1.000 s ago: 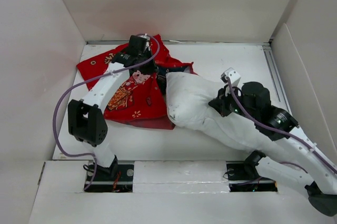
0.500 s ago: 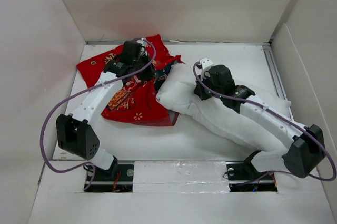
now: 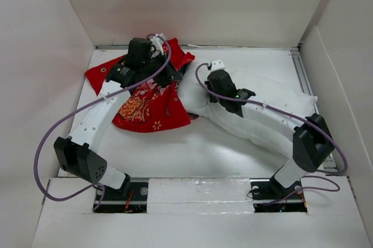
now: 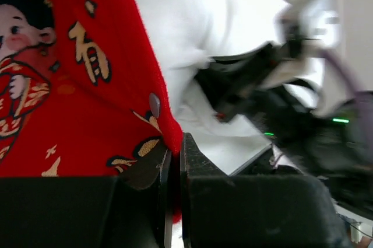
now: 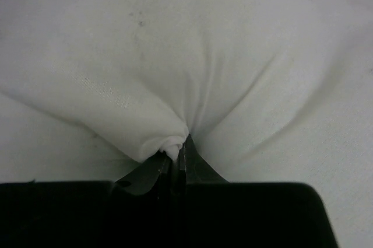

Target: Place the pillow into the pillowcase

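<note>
The red pillowcase (image 3: 145,103) with cartoon figures lies at the back left of the table. My left gripper (image 3: 170,76) is shut on its right edge, and that red edge (image 4: 166,131) shows pinched between the jaws in the left wrist view. The white pillow (image 3: 274,99) lies to the right, its left end against the case's edge. My right gripper (image 3: 205,84) is shut on a fold of the pillow (image 5: 175,146) near that left end. The right arm lies across the pillow and hides much of it.
White walls enclose the table (image 3: 192,154) at the back and both sides. A metal rail (image 3: 304,76) runs along the right edge. The arm bases (image 3: 122,192) sit at the near edge.
My right gripper has carried the pillow's left end down and left toward the pillowcase. My left gripper has lifted the case's edge. The right arm has stretched further out.
</note>
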Motion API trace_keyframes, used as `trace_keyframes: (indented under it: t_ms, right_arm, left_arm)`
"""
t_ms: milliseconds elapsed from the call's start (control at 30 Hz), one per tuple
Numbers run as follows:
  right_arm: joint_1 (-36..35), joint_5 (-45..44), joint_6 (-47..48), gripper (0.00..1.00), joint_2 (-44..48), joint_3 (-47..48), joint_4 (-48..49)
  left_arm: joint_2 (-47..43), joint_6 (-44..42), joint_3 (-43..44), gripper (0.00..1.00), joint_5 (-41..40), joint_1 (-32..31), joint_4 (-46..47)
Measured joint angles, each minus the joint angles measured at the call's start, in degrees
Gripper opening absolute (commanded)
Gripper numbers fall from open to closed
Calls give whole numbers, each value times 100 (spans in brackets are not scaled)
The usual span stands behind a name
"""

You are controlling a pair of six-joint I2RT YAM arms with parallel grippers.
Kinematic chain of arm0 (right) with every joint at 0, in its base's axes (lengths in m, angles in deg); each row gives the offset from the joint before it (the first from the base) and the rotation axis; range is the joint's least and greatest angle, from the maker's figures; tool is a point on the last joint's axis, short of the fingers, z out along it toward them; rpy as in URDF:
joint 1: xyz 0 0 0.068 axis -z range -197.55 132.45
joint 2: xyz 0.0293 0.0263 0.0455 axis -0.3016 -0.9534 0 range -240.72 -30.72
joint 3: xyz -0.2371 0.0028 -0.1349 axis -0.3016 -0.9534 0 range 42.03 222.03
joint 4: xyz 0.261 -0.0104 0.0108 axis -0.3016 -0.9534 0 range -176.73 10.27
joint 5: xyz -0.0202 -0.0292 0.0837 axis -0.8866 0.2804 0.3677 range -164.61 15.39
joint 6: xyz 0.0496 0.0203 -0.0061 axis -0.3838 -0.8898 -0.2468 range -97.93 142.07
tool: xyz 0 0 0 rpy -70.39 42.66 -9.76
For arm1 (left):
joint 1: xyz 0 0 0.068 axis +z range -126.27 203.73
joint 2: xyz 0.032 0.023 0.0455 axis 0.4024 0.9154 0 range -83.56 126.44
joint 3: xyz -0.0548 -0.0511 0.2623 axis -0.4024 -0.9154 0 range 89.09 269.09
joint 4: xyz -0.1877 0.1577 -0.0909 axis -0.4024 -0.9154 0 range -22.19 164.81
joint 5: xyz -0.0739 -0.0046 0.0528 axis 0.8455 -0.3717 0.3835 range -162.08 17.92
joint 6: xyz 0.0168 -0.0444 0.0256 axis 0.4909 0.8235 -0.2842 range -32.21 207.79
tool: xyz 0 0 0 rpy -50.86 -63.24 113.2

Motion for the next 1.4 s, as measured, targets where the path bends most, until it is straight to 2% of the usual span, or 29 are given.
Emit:
trace_keyframes:
  t_ms: [200,333,500,667,800,1000,1033,1133,1267,1400]
  right_arm:
    - [-219,-361,-170,0,-387,-26,256]
    - [-345,199,-203,0,289,-894,1014]
    - [-656,866,-247,0,1244,-1609,1390]
    - [-820,1360,-227,0,1023,-1766,1829]
    - [-820,1587,-229,2,826,-1954,2282]
    - [-813,1681,-269,44,885,-2074,2577]
    - [-820,1700,-317,99,1078,-2247,2616]
    - [-835,1585,-452,100,1818,-2621,2524]
    - [-896,914,-579,100,2820,-2592,1823]
    - [-691,149,-678,100,2922,-2199,968]
  left_arm:
    - [85,98,802,0,302,0,-52]
    - [562,164,1084,0,372,-2,-7]
    - [1373,297,1054,0,404,-13,238]
    - [1818,461,964,0,404,-286,341]
    - [2120,468,1281,0,214,-699,199]
    - [2166,459,1349,0,-518,-815,-7]
    - [2166,455,1338,0,-730,-811,-44]
    - [2131,452,1132,0,-1314,-789,-44]
    - [2000,450,509,0,-1600,-688,131]
    - [1869,417,334,0,-1650,-599,175]
